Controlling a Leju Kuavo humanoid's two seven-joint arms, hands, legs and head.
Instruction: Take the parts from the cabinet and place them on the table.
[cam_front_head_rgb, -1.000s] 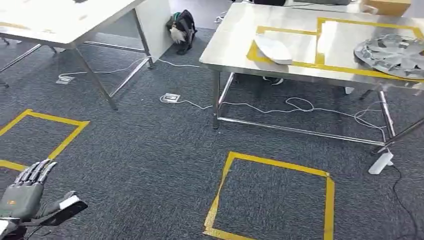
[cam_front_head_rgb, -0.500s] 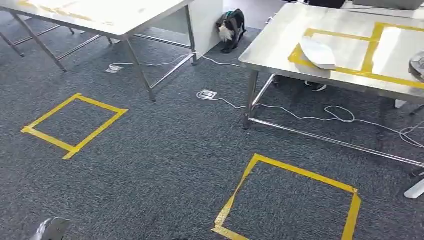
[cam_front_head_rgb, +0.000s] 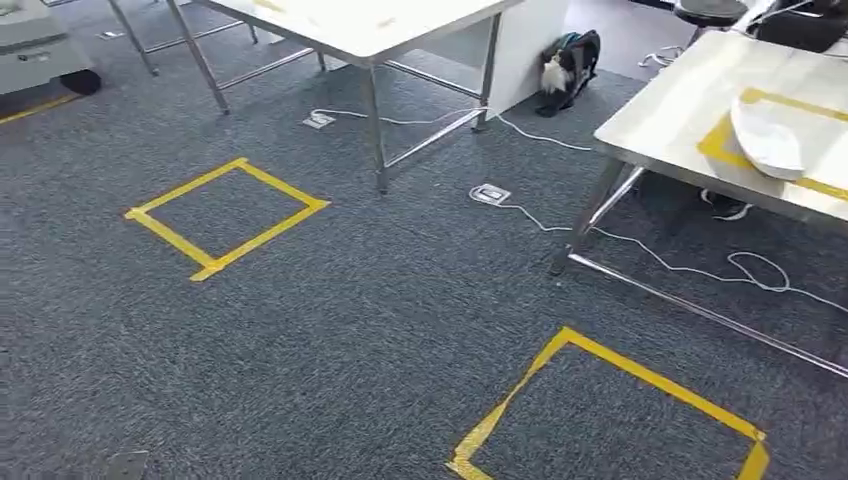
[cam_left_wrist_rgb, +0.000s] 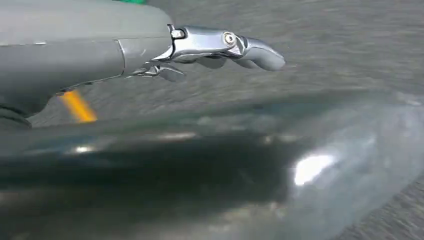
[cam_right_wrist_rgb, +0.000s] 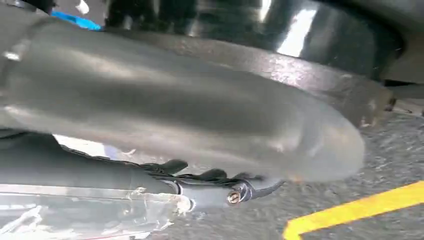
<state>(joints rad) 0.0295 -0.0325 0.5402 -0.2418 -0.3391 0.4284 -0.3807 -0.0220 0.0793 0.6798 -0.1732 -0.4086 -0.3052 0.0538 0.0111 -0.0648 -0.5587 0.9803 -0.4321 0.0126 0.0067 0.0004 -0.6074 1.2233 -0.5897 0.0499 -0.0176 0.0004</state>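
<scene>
We saw a white part (cam_front_head_rgb: 766, 140) lying on the steel bench (cam_front_head_rgb: 668, 118), inside its yellow tape. Left robot hand (cam_left_wrist_rgb: 200, 50) hung over carpet, fingers apart, holding nothing. Right robot hand (cam_right_wrist_rgb: 200, 187): couldn't tell its state.

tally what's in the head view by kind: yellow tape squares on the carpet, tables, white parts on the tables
Yellow tape squares on the carpet: 2, far one and near one
Tables: 2, white table and steel table
White parts on a table: 1, white part on the steel table
Total: 5
</scene>
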